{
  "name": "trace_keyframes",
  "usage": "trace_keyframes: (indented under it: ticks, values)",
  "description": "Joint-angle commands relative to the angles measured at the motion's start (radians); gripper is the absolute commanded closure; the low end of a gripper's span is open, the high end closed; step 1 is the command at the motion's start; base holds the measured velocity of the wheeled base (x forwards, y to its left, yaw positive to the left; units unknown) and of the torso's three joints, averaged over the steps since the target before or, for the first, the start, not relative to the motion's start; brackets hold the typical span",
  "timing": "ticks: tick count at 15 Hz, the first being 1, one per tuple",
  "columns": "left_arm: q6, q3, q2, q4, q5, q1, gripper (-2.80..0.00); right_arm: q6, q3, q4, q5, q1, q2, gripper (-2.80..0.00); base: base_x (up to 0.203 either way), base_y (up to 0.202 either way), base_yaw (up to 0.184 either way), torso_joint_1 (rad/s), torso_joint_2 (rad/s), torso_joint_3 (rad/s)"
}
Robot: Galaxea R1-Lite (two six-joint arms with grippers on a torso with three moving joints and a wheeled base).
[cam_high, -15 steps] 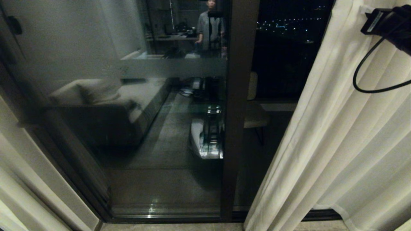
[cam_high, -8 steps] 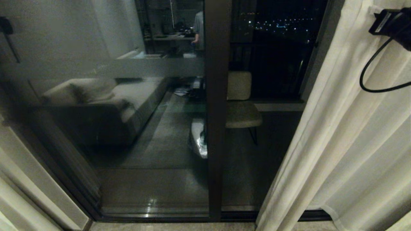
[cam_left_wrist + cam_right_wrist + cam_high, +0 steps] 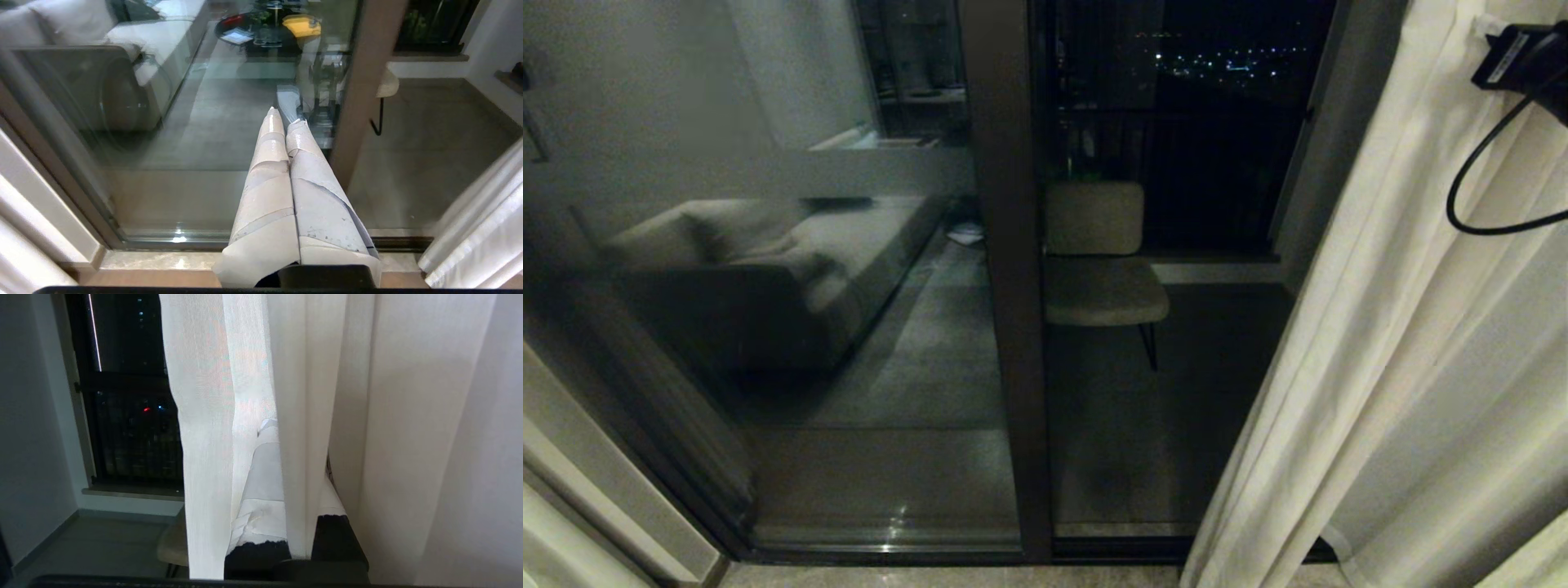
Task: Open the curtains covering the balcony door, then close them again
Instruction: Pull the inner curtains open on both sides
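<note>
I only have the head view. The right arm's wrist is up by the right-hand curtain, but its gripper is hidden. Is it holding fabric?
Observer: Yes. The right wrist view shows the right gripper shut on a fold of the curtain, near its edge.
Operator: And the left gripper? It's not in my view.
Observer: The left wrist view shows the left gripper shut and empty. It points toward the door, apart from the curtain.

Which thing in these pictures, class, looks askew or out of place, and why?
The right curtain panel hangs on a slant rather than straight, its lower edge nearer the door's middle than its top. The right gripper is shut on a fold of it, drawing it aside. The balcony door looks sound; nothing is spilled or damaged.
</note>
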Motion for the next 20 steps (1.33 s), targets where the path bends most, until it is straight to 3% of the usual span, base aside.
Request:
trace_keyframes:
  ticks: [1,20]
  values:
    - [-0.001,0.000,0.000,0.000,0.000,0.000,0.00,0.000,0.001,-0.003,0.001,-0.007,0.003,0.00,0.000,-0.188,-0.001,0.000,0.01,0.000]
    - [-0.001,0.000,0.000,0.000,0.002,0.000,0.00,0.000,0.003,-0.005,0.001,-0.018,0.013,0.00,0.000,-0.188,0.002,0.002,0.00,0.003]
